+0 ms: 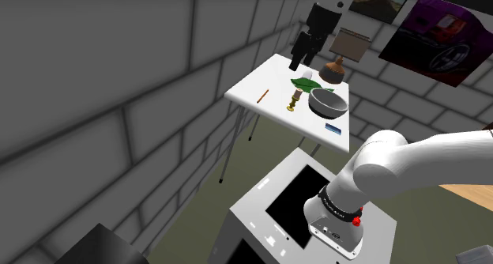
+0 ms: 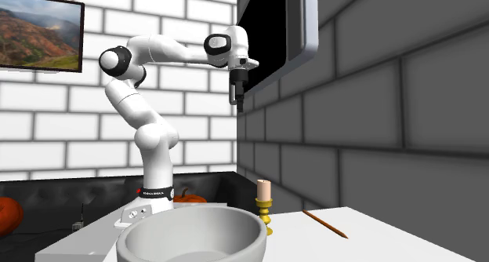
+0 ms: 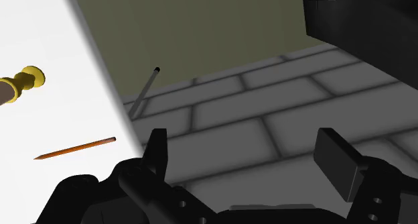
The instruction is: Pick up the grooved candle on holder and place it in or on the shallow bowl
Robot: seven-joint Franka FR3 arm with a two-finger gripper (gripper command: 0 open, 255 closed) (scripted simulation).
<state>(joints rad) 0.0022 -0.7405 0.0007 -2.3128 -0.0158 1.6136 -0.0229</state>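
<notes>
- HOUSE SIM: Franka gripper [image 2: 237, 103] hangs high above the table [image 1: 272, 81], well clear of everything on it. Fingers [image 3: 338, 161] spread wide, nothing btwn them.
- Candle [image 1: 294, 103]: beige, upright on a yellow holder [image 2: 267, 216], standing on the table, untouched, far below the gripper.
- Bowl [image 1: 322, 108]: grey, shallow, just beside the candle on the shoulder view's right; the two are apart.
- Pencil [image 1: 265, 96]: orange, flat on the table, on the candle's other side from the bowl.
- Wrist view: gripper looks past the table's edge at a grey block wall [image 3: 268, 115] & olive floor [image 3: 201, 35]; candle & pencil lie on the tabletop off to one side.
- Also on the table: green item [image 1: 306, 83] & brown vase [image 1: 333, 69] beyond the bowl; small blue item [image 1: 333, 128] near the corner twd the stand [image 1: 261, 215].
- Second exterior view: bowl in foreground, candle behind its right rim, landscape picture [image 2: 39, 33] on white brick.
</notes>
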